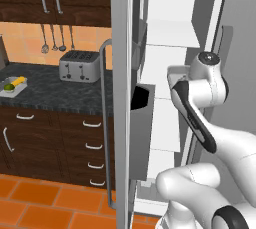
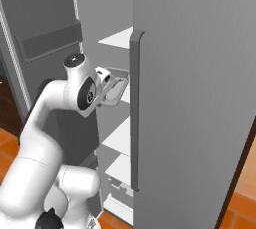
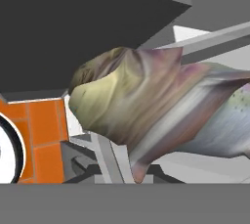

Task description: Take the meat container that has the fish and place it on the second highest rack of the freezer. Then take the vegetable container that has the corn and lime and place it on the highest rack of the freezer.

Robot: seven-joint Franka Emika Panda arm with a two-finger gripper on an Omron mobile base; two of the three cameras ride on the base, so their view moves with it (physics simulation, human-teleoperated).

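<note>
My fingers (image 2: 121, 84) are closed almost fully on the rim of the shallow pale grey tray (image 2: 114, 91), and in the hand view the slender silvery-tan fish (image 3: 156, 105) lies right in front of the camera, its skin mottled olive and pink. The tray is inside the tall grey metal-look freezer (image 2: 195, 98), just above the front edge of a flat white shelf (image 2: 120, 38); which rack it lines up with I cannot tell. I judge the grip thin: a tilt on release could slide the smooth fish off, or the tray could catch the shelf edge or the dark door bin (image 1: 142, 130). The yellow cob and dark-green lime tray (image 1: 13, 85) waits at the left edge of the speckled dark stone worktop (image 1: 45, 93).
</note>
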